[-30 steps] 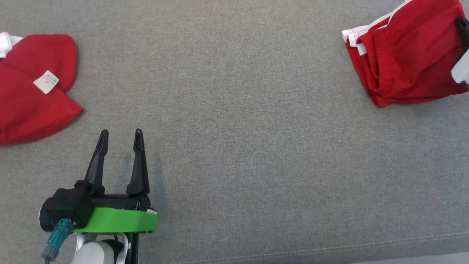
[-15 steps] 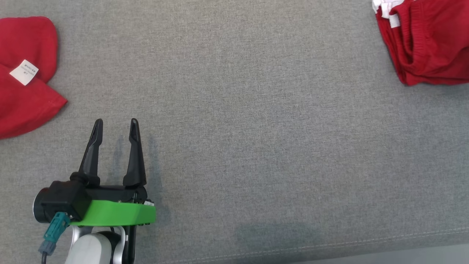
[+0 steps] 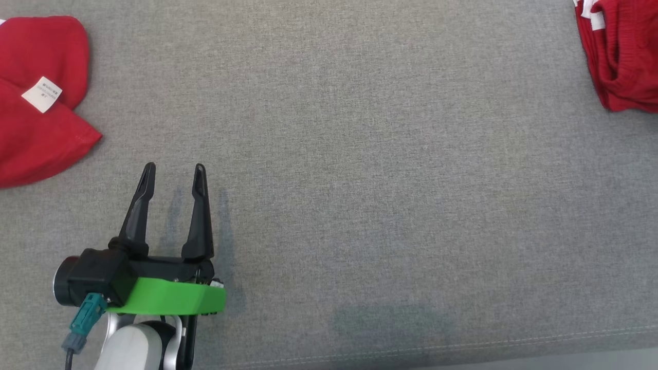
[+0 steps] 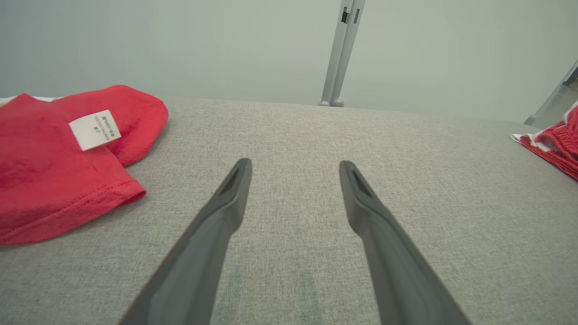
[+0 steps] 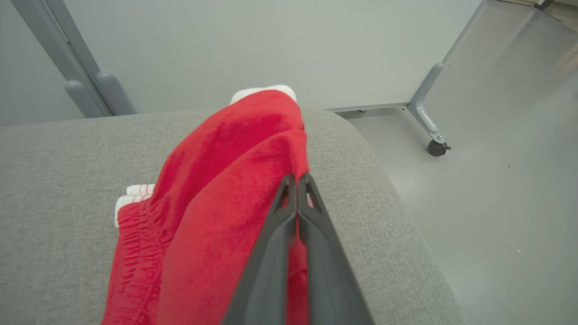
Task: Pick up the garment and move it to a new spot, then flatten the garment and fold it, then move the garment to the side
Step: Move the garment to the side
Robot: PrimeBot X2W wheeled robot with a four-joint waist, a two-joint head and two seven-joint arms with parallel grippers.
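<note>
Grey woven upholstery stretches out from the robot, with a stitched seam running along its near edge. Closest in, at the lower left of the head view, the left gripper hangs just above this cloth. Its two dark fingers are spread wide with nothing between them, and the left wrist view shows the same parted fingers over bare fabric. Ahead of it and further to the robot's left lies a loose red garment, rumpled into rounded lobes with a white label facing up; it is apart from the fingers. Well across the surface, at the far right corner, sits the folded red garment. It is a thick stack with a gathered waistband and white trim at its edge, and the head view cuts it off at the frame border. The right wrist view looks down on this folded piece, which lies close to the cushion's rounded right edge. There the right gripper has its fingers pressed together, the tips meeting at the top fold of the red cloth. Whether any cloth is caught between them cannot be told. Beyond the cushion are a pale floor, a frame leg on a castor and a plain wall.
</note>
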